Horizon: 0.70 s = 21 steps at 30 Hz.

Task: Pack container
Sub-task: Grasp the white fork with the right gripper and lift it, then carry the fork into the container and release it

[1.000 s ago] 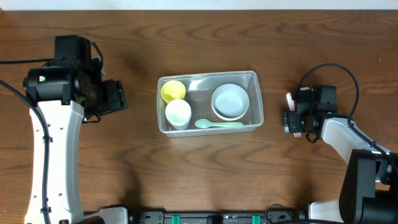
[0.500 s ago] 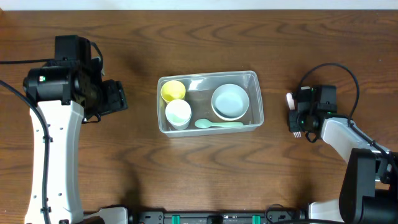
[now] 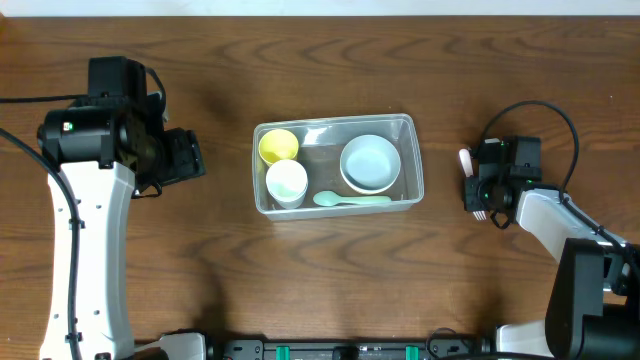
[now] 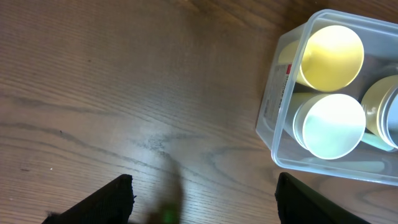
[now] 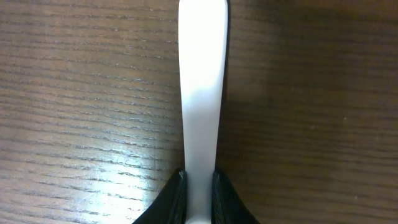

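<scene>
The container (image 3: 410, 190) is a clear tub at mid-table. It holds a yellow cup (image 3: 278, 146), a white cup (image 3: 287, 182), a white bowl (image 3: 370, 163) and a pale green spoon (image 3: 350, 200). To its right, my right gripper (image 3: 478, 187) is shut on the handle of a white plastic utensil (image 3: 464, 158) lying on the table. In the right wrist view that utensil (image 5: 202, 93) runs straight out from between the jaws of the gripper (image 5: 199, 182). My left gripper (image 4: 205, 199) hangs open over bare wood left of the container (image 4: 273, 118), holding nothing.
The wooden table (image 3: 330, 280) stretches around the tub. The left arm's white link (image 3: 90, 250) runs down the left side. A black cable (image 3: 540, 115) loops above the right wrist.
The right jaws have closed onto the white utensil's handle. The left arm and the tub's contents have not moved.
</scene>
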Motion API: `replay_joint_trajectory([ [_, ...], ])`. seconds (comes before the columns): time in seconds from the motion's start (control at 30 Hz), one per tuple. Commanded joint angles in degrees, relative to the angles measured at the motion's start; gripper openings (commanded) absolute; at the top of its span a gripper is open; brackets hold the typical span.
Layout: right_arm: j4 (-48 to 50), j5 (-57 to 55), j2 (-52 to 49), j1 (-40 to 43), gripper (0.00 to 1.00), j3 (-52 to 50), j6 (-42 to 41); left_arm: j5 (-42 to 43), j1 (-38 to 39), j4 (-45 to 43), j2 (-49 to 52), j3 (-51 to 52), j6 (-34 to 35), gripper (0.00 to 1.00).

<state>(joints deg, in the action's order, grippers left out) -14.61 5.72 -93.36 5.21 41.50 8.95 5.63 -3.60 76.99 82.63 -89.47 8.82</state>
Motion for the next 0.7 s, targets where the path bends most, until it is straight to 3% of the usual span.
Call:
replay_joint_trajectory([
  [0.0,0.9,0.6,-1.3,-0.6,0.01,-1.1,-2.2,-0.2,-0.2,0.4,0.2,0.3,0.1,0.74],
  [0.3,-0.7,10.3,8.1,-5.1,0.01,8.3,-0.3,-0.2,-0.2,0.4,0.2,0.3,0.1,0.74],
  [0.53,-19.1,16.4,13.0,-15.1,0.01,23.6,21.7,-0.2,-0.2,0.4,0.2,0.3,0.1,0.74],
  [0.67,-28.6,17.7,13.0,-22.7,0.01,26.0,35.6,-0.2,-0.2,0.4,0.2,0.3,0.1,0.74],
])
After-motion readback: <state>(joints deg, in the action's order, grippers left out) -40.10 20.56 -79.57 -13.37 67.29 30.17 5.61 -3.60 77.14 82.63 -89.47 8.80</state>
